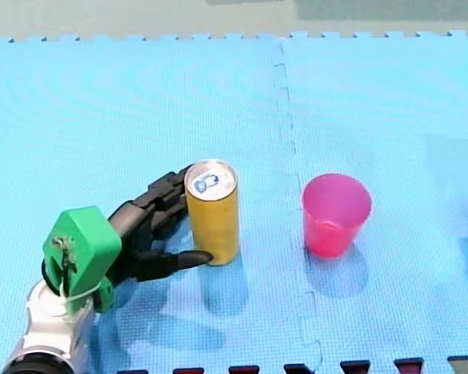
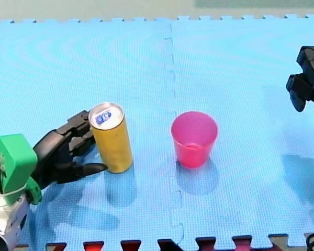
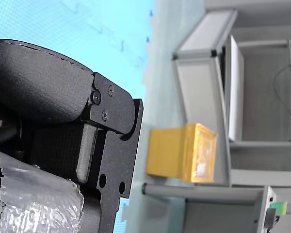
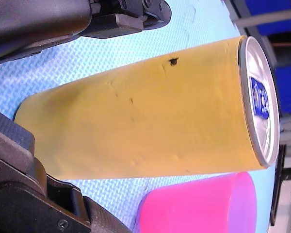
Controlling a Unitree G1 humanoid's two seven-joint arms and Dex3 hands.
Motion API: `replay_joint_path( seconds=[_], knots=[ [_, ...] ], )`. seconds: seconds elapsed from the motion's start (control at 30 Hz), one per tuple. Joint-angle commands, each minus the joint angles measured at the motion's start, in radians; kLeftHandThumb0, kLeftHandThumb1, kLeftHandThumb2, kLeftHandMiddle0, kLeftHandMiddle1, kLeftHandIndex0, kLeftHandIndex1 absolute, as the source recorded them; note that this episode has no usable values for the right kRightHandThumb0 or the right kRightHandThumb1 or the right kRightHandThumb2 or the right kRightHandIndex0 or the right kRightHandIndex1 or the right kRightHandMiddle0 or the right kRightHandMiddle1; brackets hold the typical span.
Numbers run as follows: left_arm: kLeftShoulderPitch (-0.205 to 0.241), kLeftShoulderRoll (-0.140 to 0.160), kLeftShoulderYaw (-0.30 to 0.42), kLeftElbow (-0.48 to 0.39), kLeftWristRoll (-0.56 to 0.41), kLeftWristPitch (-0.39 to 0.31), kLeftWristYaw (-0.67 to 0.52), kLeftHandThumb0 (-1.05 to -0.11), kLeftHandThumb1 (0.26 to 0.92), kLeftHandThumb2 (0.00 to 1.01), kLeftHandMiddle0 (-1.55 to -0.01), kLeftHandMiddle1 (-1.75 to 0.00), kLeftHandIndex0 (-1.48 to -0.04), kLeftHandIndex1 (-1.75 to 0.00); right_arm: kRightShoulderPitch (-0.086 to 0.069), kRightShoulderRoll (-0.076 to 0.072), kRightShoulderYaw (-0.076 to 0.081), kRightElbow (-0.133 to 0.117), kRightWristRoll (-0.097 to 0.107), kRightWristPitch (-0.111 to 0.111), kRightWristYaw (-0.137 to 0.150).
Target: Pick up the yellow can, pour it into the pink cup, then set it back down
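The yellow can (image 1: 212, 214) stands upright on the blue foam mat (image 1: 140, 101), left of the centre seam, its silver top (image 2: 105, 116) facing up. My left hand (image 1: 193, 216) comes in from the lower left and brackets the can: the fingers (image 1: 165, 193) sit behind it and the thumb (image 1: 183, 259) reaches along its base in front. In the second wrist view, strips of mat show between the can (image 4: 145, 126) and the fingers (image 4: 121, 17) on both sides. The pink cup (image 1: 335, 214) stands upright to the can's right. My right hand (image 2: 307, 78) hovers at the right edge, holding nothing.
A jigsaw seam (image 1: 285, 117) in the mat runs between can and cup. The mat's front edge (image 2: 146, 244) lies close below the can. The first wrist view shows a yellow box (image 3: 184, 153) by grey shelving beyond the mat.
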Motion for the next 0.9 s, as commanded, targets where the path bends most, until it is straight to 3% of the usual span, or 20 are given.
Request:
replay_joint_path(
  seconds=[0.0,0.23,0.63,0.87],
  knots=[
    [-0.01,0.006,-0.008,0.002,0.008,-0.004,0.005,-0.908,0.667,0.0,-0.13,-0.01,-0.15,0.0,-0.001,-0.002,0.001,-0.001,0.0,0.0,-0.002],
    [-0.024,0.002,-0.014,0.005,0.012,-0.003,0.006,-0.907,0.666,0.0,-0.14,-0.01,-0.16,0.0,-0.001,-0.003,0.001,-0.002,-0.001,0.0,-0.003],
    [-0.04,-0.025,-0.029,-0.002,0.014,0.005,-0.001,-0.904,0.671,0.0,-0.16,-0.01,-0.16,0.0,0.0,-0.001,-0.01,-0.004,0.013,0.0,0.009],
    [-0.044,-0.028,-0.029,-0.01,0.011,0.016,-0.009,-0.906,0.673,0.0,-0.16,-0.01,-0.16,0.0,0.003,-0.001,0.001,-0.005,0.0,-0.006,-0.003]
  ],
)
